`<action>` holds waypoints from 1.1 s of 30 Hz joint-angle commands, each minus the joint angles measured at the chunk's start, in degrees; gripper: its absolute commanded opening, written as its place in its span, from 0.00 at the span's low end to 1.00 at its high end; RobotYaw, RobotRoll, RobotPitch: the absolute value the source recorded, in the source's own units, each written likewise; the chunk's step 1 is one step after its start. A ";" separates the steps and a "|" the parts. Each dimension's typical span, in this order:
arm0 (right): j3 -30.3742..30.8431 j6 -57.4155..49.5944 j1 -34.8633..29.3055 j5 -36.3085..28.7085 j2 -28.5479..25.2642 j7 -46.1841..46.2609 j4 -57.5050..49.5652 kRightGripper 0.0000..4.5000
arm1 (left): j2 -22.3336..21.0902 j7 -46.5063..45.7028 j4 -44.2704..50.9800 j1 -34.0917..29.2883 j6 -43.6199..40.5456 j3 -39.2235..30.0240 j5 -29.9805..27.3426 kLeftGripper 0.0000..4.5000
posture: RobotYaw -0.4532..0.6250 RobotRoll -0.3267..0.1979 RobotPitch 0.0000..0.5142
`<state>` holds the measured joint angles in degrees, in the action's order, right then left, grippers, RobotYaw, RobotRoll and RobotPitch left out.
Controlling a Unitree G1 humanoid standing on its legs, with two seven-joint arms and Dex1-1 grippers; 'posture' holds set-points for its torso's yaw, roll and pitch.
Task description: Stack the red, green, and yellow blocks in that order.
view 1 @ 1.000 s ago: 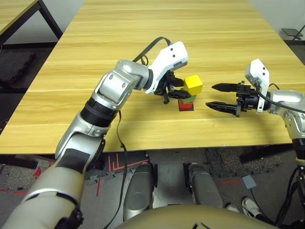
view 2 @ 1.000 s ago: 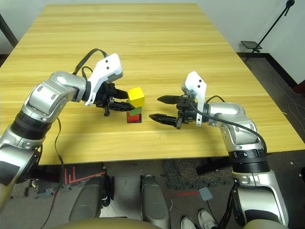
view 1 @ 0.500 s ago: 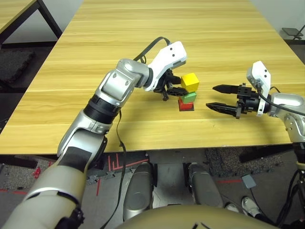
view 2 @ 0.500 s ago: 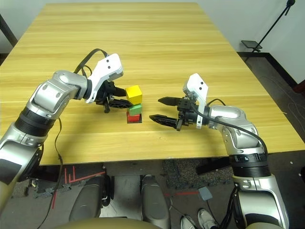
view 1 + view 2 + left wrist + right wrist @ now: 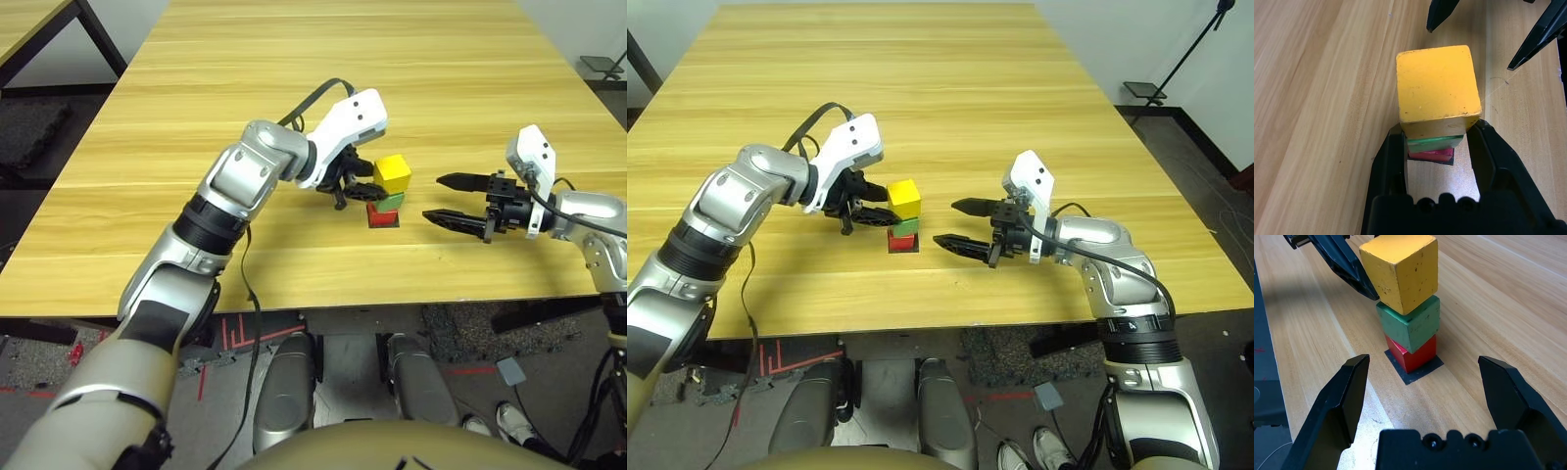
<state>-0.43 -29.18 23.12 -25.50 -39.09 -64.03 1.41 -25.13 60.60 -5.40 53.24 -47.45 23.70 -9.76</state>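
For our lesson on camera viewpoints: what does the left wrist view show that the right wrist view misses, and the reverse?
Left wrist view only: the yellow block's whole top face, seen from above. Right wrist view only: the stack from the side, with the black patch clearly under the red block, and the right hand open. Both: yellow on green on red, on the table.

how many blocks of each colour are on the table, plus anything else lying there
red block: 1
green block: 1
yellow block: 1
black square patch under the stack: 1
total: 4
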 commanded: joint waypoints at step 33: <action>-11.84 9.02 3.90 0.75 1.97 12.96 19.51 1.00 | 1.12 -32.37 24.10 -24.85 -7.16 -35.35 -2.21 1.00 | 0.58 0.41 0.16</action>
<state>-8.92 -25.55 25.35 -25.96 -38.19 -54.72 14.90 -27.20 36.14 19.17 31.21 -61.68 -7.02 -14.80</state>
